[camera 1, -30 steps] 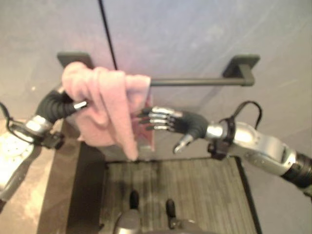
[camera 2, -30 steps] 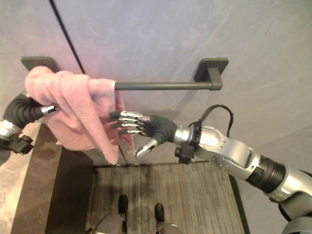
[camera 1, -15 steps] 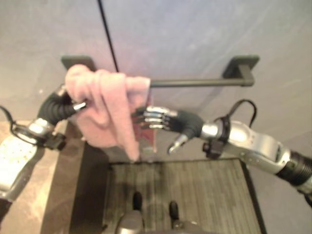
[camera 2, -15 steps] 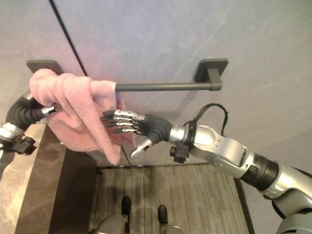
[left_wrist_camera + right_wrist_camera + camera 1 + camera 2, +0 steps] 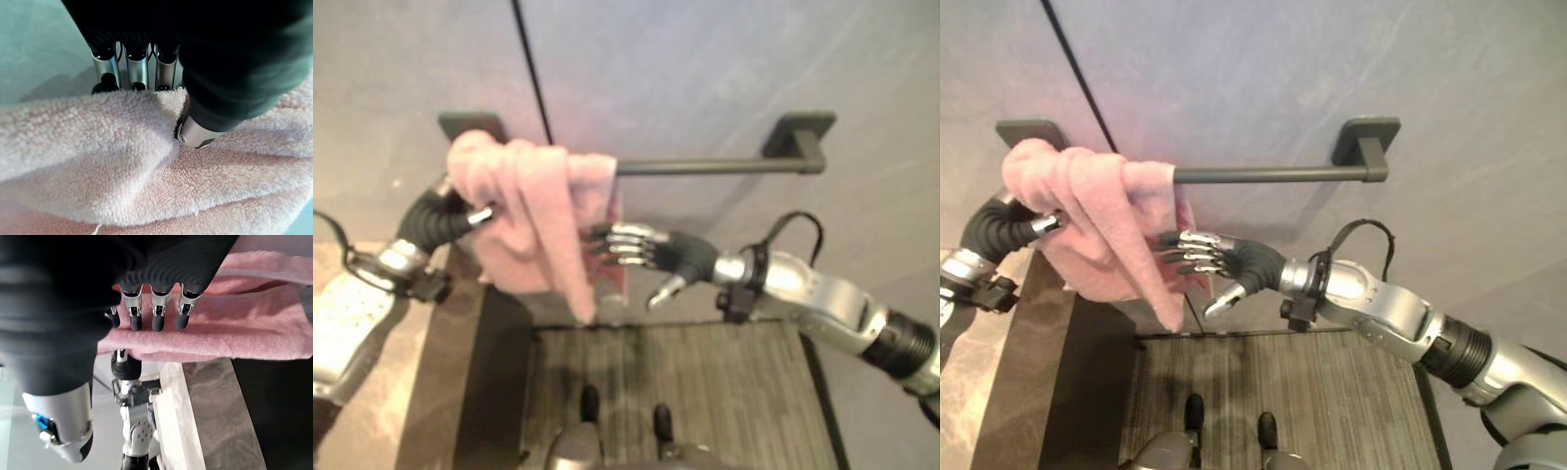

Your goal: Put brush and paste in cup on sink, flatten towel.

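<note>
- Pink towel (image 5: 1102,220) hung bunched on the bar (image 5: 1273,175), upper left.
- Left hand (image 5: 146,63) pinched the towel.
- Right hand (image 5: 1234,264), fingers straight and spread, reached its hanging edge at centre.

Bar (image 5: 1273,175) bare from frame centre to right bracket (image 5: 1366,137), open room along it and on the wall above. Left end of bar blocked by bunched pink towel (image 5: 1102,220), draped thick over the rod and hanging to mid-left. Left hand (image 5: 460,211) at towel's left edge, fingers curled into the cloth, closing off that side. Right hand (image 5: 1219,259) just right of the hanging fold, fingers (image 5: 154,316) straight, tips at the cloth. Counter (image 5: 999,392) edge along lower left, limiting room below the towel. Floor mat (image 5: 1273,401) area lower centre open.
</note>
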`<state>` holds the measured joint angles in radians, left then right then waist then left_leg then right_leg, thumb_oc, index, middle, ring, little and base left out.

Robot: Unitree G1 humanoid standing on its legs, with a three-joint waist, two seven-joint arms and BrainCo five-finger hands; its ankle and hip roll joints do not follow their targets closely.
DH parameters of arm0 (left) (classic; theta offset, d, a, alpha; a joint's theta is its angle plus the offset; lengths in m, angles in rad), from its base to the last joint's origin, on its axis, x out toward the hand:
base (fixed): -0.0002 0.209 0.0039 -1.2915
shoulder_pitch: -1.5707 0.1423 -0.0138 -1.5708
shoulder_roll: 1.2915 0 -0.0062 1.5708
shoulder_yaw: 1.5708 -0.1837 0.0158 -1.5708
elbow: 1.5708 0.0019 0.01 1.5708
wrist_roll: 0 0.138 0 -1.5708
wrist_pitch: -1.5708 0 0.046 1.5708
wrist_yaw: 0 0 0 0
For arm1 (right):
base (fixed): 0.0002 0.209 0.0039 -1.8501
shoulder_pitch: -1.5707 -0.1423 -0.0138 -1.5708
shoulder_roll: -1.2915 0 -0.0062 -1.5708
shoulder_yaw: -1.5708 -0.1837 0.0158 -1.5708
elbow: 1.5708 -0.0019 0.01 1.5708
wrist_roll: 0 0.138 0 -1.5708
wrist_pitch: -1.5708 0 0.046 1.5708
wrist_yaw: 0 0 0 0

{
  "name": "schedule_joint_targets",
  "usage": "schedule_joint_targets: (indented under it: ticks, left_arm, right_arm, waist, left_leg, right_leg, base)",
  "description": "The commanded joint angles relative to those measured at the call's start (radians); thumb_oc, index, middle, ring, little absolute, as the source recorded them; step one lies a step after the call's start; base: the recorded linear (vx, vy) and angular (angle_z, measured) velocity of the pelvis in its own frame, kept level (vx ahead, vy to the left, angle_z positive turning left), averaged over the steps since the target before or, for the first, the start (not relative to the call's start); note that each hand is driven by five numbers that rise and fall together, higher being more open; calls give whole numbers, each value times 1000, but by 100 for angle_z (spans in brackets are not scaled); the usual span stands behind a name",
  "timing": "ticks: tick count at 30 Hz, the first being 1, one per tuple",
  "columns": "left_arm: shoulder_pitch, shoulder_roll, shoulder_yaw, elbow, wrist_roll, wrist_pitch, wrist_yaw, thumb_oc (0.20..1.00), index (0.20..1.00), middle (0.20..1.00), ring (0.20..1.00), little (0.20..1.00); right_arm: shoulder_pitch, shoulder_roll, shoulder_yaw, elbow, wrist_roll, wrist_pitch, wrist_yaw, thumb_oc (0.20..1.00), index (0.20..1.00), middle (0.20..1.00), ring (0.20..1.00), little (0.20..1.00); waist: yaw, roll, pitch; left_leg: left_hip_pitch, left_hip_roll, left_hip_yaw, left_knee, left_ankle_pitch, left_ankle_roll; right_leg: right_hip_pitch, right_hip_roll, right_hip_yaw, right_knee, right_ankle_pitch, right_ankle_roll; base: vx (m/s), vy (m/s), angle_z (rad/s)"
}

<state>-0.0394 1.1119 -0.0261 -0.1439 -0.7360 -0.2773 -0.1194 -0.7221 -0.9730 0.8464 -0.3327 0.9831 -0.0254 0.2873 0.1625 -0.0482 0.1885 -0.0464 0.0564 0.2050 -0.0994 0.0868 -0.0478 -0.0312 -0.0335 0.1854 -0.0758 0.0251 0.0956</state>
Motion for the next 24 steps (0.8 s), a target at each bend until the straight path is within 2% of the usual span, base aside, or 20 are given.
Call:
schedule_joint_targets:
  ticks: [1, 13, 24]
  left_arm:
    - [-72, 18, -27, 60, 24, -42, 20, 200, 200, 200, 200, 200]
    - [-92, 1, -44, 68, 23, -38, 22, 200, 200, 200, 200, 200]
    - [-116, -17, -64, 72, 18, -37, 27, 200, 200, 200, 200, 200]
  right_arm:
    - [41, 27, -28, -32, -14, -40, -10, 1000, 1000, 1000, 1000, 1000]
    - [63, 58, -37, 33, -52, -29, -21, 1000, 1000, 1000, 1000, 1000]
    - [17, 120, -17, 94, -78, -23, -48, 1000, 1000, 1000, 1000, 1000]
  waist:
    - [13, -46, -46]
    - [20, -46, -51]
    - [35, -44, -51]
  left_leg:
    - [20, -12, -25, 12, -68, -15]
    - [23, -10, -38, 12, -71, -15]
    - [27, -8, -41, 12, -74, -16]
  right_leg:
    - [-85, -166, -95, 21, 81, 127]
    - [-71, -167, -109, 19, 75, 124]
    - [-66, -170, -113, 16, 74, 123]
  base:
    - [0, 0, 0]
    - [5, 0, 3]
    - [4, -1, 1]
